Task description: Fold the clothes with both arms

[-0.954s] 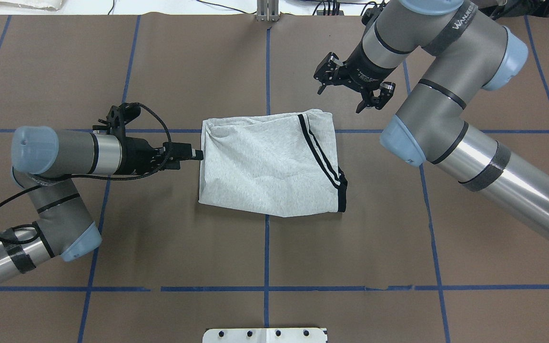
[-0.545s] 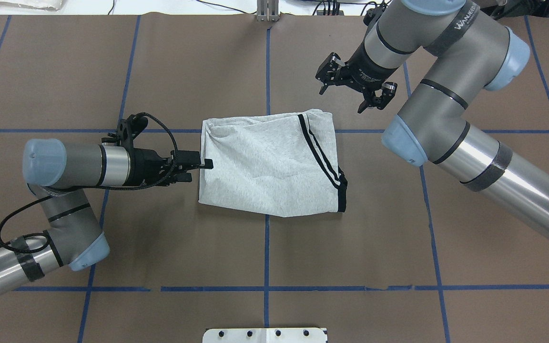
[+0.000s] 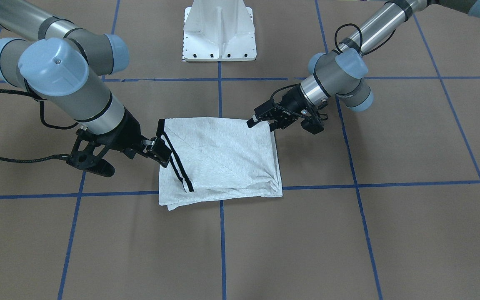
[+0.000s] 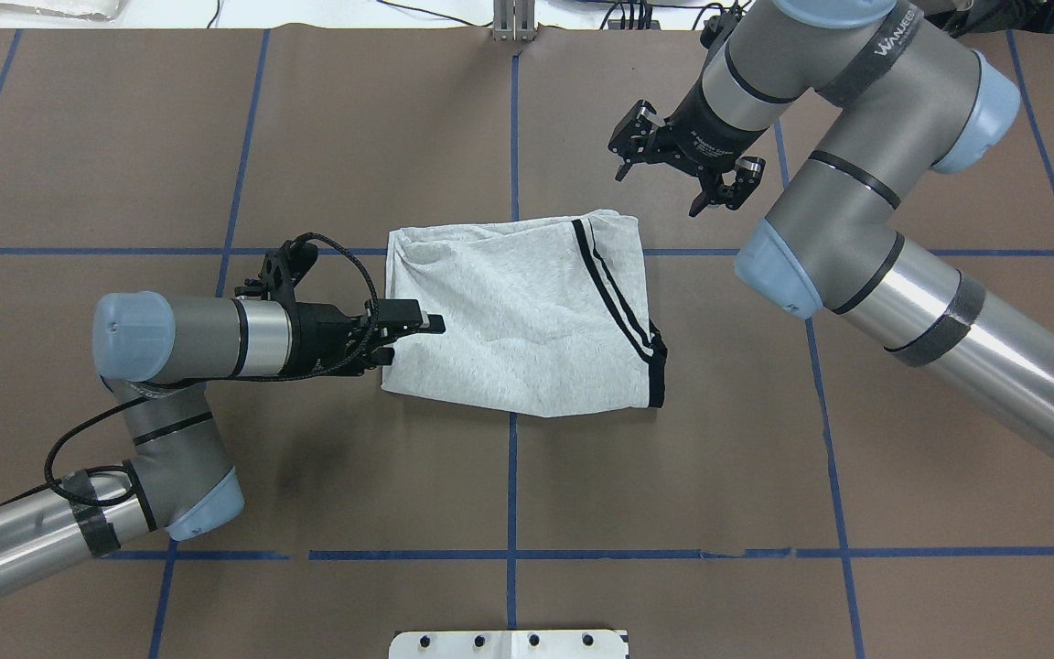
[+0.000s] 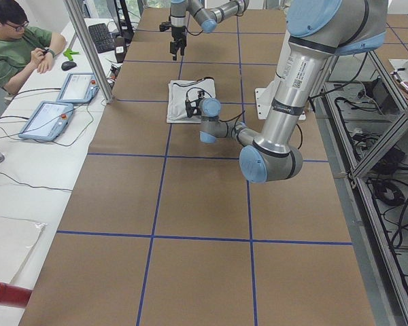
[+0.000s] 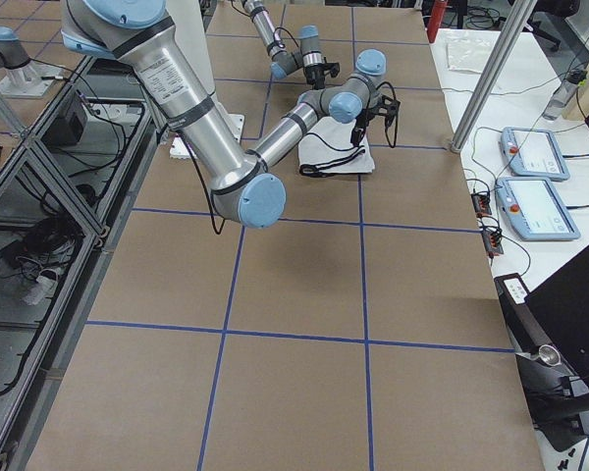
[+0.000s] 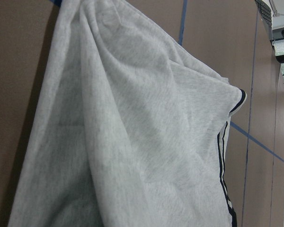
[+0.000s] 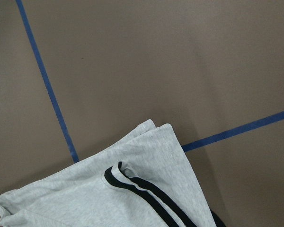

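My left gripper (image 4: pixel 403 337) sat open at folded T-shirt (image 4: pixel 518 320) edge; right gripper (image 4: pixel 661 189) hung open over table (image 4: pixel 673 458), off the cloth

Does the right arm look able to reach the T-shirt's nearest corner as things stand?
Probably yes: the right tool hangs open just beyond that corner of the T-shirt, with nothing between them.

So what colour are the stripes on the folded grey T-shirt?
Black, a double stripe on the light heather-grey T-shirt; clearest overhead.

Folded T-shirt (image 4: pixel 509 320) on brown, blue-taped table (image 4: pixel 353 137)
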Robot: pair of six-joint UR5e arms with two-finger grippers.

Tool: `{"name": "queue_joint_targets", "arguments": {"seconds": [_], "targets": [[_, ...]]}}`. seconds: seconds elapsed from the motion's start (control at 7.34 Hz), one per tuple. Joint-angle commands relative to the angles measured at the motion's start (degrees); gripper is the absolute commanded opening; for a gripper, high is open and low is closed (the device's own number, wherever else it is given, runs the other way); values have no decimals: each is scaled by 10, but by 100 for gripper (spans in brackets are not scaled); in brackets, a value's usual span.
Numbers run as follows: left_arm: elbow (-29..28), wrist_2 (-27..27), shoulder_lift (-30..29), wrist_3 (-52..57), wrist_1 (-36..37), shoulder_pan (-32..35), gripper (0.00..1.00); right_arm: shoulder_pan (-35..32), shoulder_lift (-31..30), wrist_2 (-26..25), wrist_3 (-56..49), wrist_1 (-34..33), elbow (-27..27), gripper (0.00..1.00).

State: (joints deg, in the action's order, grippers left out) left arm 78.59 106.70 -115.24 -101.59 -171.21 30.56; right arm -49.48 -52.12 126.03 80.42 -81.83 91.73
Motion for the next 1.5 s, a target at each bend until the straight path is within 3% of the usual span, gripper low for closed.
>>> {"name": "queue_joint_targets", "arguments": {"seconds": [0.0, 1.36], "targets": [[-8, -2, 0, 0, 1, -1, 99, 0, 0, 0, 0, 0, -1, 100], [3, 22, 8, -8, 9, -9, 99, -1, -9, -1, 0, 0, -1, 100]]}}
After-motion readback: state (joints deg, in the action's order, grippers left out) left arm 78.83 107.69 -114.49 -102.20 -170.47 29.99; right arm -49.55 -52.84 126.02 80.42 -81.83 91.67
